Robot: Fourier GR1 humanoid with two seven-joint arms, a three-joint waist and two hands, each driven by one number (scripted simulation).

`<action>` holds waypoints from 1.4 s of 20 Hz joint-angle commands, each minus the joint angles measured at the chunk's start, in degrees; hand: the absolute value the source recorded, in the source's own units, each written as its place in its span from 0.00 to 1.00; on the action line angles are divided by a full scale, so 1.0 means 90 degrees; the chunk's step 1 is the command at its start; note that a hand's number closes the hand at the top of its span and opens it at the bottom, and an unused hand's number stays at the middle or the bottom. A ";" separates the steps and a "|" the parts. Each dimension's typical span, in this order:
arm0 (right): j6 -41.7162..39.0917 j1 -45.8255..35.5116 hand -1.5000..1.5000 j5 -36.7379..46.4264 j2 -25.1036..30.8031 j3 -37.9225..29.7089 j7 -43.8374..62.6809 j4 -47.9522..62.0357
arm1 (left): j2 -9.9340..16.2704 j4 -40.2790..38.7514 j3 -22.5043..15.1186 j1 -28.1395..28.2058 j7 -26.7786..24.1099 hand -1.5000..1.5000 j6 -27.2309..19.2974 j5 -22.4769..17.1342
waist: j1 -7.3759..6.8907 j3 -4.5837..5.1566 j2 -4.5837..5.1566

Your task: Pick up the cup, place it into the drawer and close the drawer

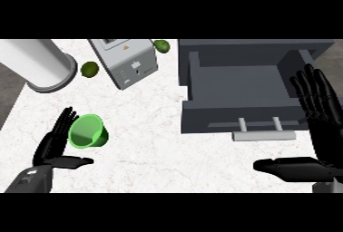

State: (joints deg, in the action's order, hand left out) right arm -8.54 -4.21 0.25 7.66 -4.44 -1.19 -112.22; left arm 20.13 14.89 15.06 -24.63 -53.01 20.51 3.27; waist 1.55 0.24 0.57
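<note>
Fingers (60,124) of the left hand (53,147) are held straight beside the green cup (88,132), which is not yet grasped. The right hand (321,136) is spread open by the open drawer (244,88); picking, placing and closing are judged outstanding.

Setting: kitchen. Evidence: white marbled tabletop (154,136), small grey appliance (124,61) at rear, tall steel canister (40,63), two green fruits (90,69) beside them, open grey drawer (241,90).
</note>
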 commanded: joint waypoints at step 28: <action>-0.0210 -0.0333 0.00 -0.0394 0.0207 -0.0367 0.0093 0.0172 | -0.0617 -0.0160 -0.0051 -0.0619 -0.0523 1.00 0.2082 -0.0279 | 0.0074 0.0012 0.0030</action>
State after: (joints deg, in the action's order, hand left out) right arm -10.33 -5.73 -1.99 8.61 -5.96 -0.87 -110.56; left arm 15.37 13.39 14.75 -29.44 -52.10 28.06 1.42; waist 2.03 0.31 0.75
